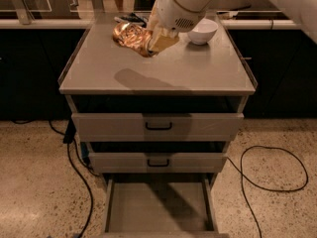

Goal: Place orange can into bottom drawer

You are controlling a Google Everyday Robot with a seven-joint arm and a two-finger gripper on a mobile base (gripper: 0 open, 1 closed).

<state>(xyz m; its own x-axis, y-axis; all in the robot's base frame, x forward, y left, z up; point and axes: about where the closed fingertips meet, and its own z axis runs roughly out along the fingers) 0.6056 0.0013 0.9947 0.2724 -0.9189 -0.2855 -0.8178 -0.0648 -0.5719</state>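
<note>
Tabletop first: we see it grey and flat, on top of a chest with two drawer fronts. Around the chest is a speckled floor with black cables on it. Our pincer hangs over the back of the tabletop, squeezed tight on the orange can. A white bowl sits near its other side. The bottom drawer is pulled out, well below the pincer.

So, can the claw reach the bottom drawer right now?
Probably yes: the claw is by the orange can above the cabinet top, and the bottom drawer is pulled out past both upper drawers, uncovered.
</note>
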